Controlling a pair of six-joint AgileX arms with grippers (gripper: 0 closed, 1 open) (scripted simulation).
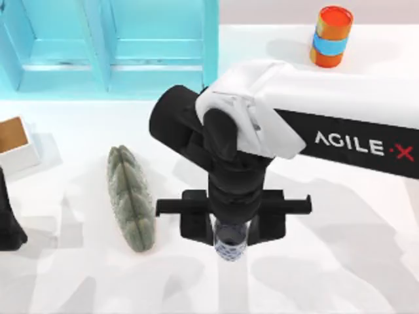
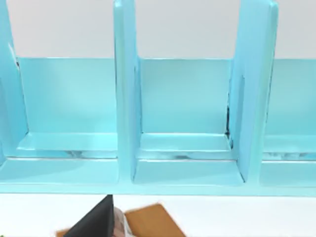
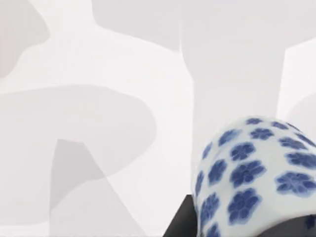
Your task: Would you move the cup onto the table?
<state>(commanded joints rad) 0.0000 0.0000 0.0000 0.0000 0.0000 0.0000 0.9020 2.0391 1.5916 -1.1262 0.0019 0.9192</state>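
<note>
The cup [image 1: 230, 250], small and white with dark blue flower specks, hangs at the tip of my right gripper [image 1: 230, 243] over the front middle of the white table [image 1: 347, 268]. The gripper is shut on the cup and points down toward the table's front edge. The right wrist view shows the cup [image 3: 252, 173] close up, with a dark finger edge beside it and bare table [image 3: 98, 98] beneath. Whether the cup touches the table I cannot tell. My left arm [image 1: 8, 222] is parked at the far left edge.
A light blue shelf unit [image 1: 111, 46] [image 2: 187, 123] spans the back left. A grey-green ridged object [image 1: 132, 197] lies left of the right gripper. An orange cylinder with a blue band [image 1: 330, 36] stands at the back right. A white box with a brown top [image 1: 14, 140] sits at the left.
</note>
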